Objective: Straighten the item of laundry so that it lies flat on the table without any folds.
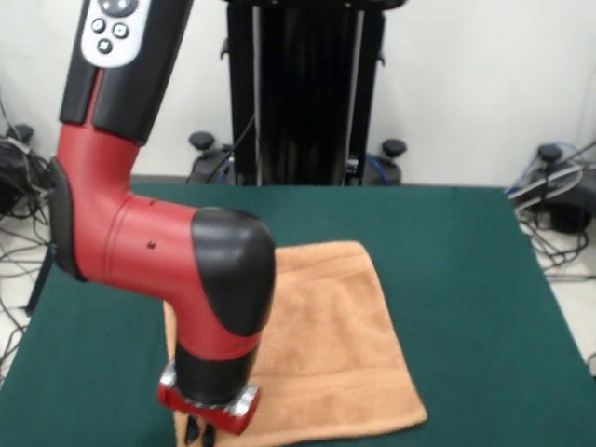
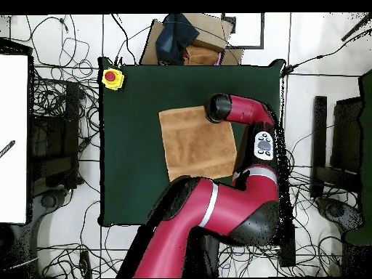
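Sawyer arm low over one corner of a peach-orange towel spread on the green table.

The towel (image 1: 326, 349) lies open and nearly flat around the middle of the table (image 1: 466, 279), roughly square and turned slightly askew to the table's edges, with a woven band stripe running near one edge. In the overhead view the towel (image 2: 197, 142) shows no obvious folds, and one corner is hidden beneath the arm's black wrist. The gripper (image 1: 199, 431) hangs at that corner, only its dark tips visible at the bottom of the front view; it has been told to close, but whether it is gripping cloth cannot be told. A yellow box with a red button (image 2: 112, 78) sits at a table corner, well apart from the towel.
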Controlling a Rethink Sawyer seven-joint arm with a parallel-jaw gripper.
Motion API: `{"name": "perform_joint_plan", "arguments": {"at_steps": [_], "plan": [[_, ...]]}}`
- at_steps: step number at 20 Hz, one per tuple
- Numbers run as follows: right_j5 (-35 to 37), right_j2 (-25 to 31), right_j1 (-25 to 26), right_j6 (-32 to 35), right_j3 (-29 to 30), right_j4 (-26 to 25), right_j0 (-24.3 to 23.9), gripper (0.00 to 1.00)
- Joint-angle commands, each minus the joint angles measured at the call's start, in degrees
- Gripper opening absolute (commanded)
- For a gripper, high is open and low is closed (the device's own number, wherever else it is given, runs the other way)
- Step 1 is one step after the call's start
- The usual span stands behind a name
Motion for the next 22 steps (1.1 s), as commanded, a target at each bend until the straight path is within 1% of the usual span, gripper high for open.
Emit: {"name": "perform_joint_plan", "arguments": {"at_steps": [1,3,5,6,8,10,13,14,17,22], "plan": [[-5.8,6.4,12.4,-9.2,-12.9,-5.2,-3.7,0.00],[-4.8,6.9,13.4,-10.0,-14.6,-5.1,-4.0,0.00],[-2.7,5.6,12.6,-8.9,-12.6,-4.5,-3.8,0.00],[0.0,5.1,12.0,-8.5,-11.1,-3.6,-3.8,0.00],[2.0,3.6,11.0,-7.1,-8.0,-3.1,-3.6,0.00],[0.0,2.8,10.5,-6.0,-5.8,-3.6,-3.5,0.00],[-0.5,2.1,10.4,-4.4,-4.9,-3.7,-3.3,0.00],[-1.1,2.2,10.2,-3.0,-3.9,-3.3,-3.4,1.00],[-2.1,2.9,9.9,-2.6,-2.8,-2.9,-3.8,1.00],[-4.6,2.8,9.5,-2.2,-1.5,-3.5,-3.7,1.00]]}}
